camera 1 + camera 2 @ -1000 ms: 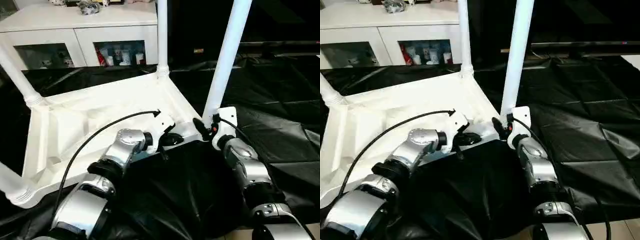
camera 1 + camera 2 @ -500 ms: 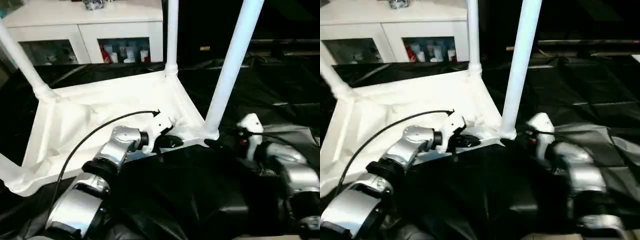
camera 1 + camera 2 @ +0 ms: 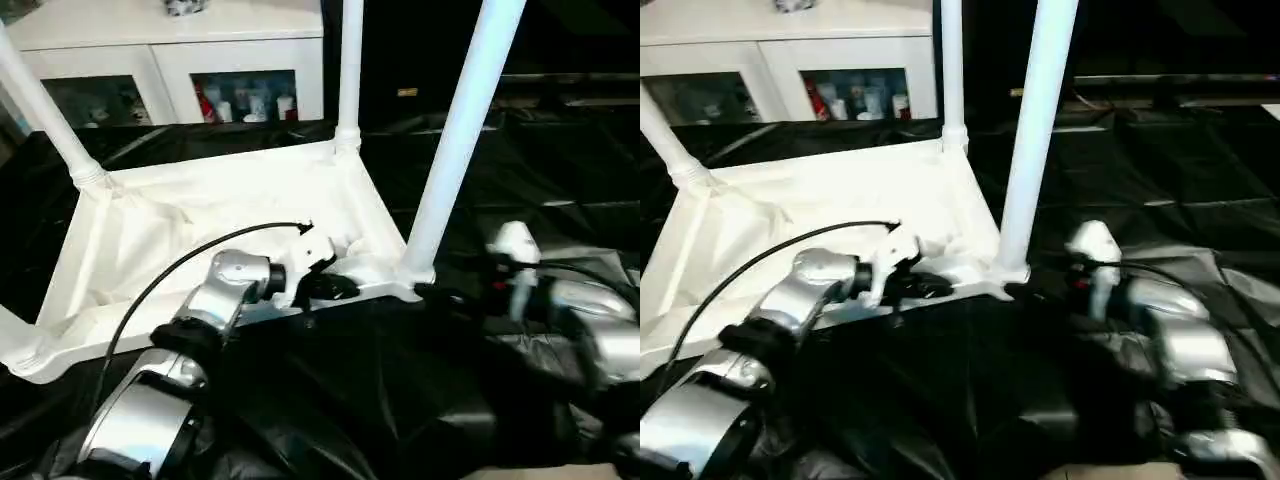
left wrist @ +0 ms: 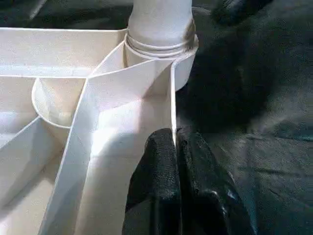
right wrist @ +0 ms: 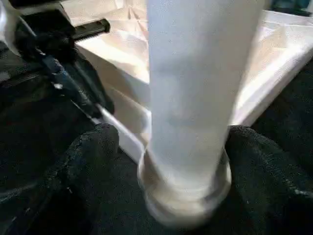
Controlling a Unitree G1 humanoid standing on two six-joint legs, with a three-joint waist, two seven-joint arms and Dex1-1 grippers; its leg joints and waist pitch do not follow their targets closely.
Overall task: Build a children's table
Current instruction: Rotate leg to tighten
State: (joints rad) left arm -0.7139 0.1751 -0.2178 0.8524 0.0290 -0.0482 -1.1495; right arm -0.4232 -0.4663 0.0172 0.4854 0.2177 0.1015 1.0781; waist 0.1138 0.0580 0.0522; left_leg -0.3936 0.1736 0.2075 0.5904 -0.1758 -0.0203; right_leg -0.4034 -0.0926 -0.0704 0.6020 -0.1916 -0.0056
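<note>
The children's table [image 3: 200,230] lies upside down on a black sheet, its white legs pointing up. My left gripper [image 3: 325,288] is shut on the thin rim [image 4: 172,98] of the near edge, a little to the left of the near right leg [image 3: 455,140]. In the left wrist view my left gripper [image 4: 174,136] pinches that rim just short of the leg's socket. My right gripper [image 3: 440,295] is open at the base of that leg. In the right wrist view its fingers [image 5: 93,147] stand on either side of the leg [image 5: 195,83], with a gap on one side.
A white cabinet [image 3: 180,50] with glass doors stands behind the table. The black sheet [image 3: 400,400] covers the floor in crumpled folds. Three more legs rise at the back [image 3: 350,70] and at the left [image 3: 45,110]. A black cable [image 3: 200,265] arcs over my left forearm.
My right arm has swung round to the right, still at the near right leg, and its gripper has opened wider. The left gripper has stayed on the rim. The camera has shifted.
</note>
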